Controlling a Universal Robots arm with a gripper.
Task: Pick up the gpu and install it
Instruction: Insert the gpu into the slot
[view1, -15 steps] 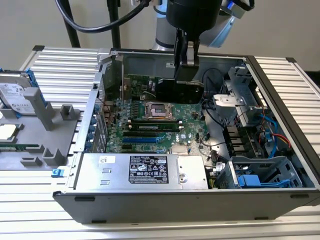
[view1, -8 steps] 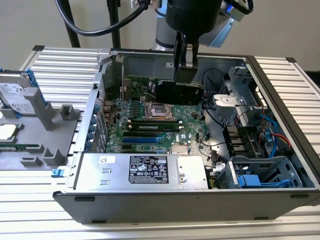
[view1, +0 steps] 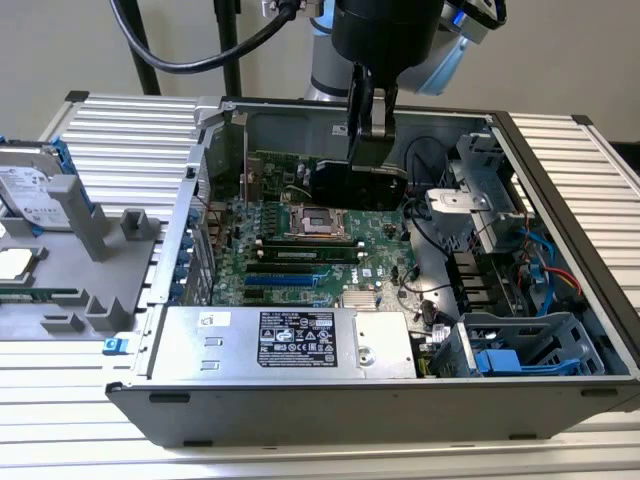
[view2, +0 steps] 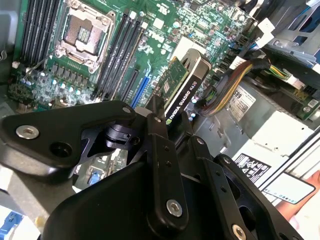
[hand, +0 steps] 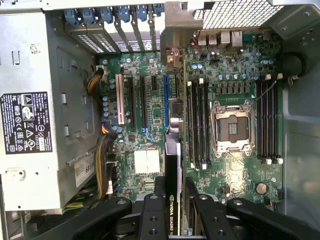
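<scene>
A ribbed metal table (view1: 130, 130) carries everything here. Straight below the gripper (view1: 368, 150), an open computer case (view1: 350, 412) lies flat on the slats with its open side up. Bare ribs show past both of its ends. Well off to the gripper's side, toward the exterior view's left, a grey plastic fixture (view1: 60, 292) rests on the table just beside the case.

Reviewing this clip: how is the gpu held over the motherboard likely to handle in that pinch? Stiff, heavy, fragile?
The gpu looks stiff: it juts straight from the gripper with no sag. It is thin, so probably light for its size. Pinched along one edge, it might pivot if it catches the motherboard, and its bare circuit face suggests it is fragile.
</scene>
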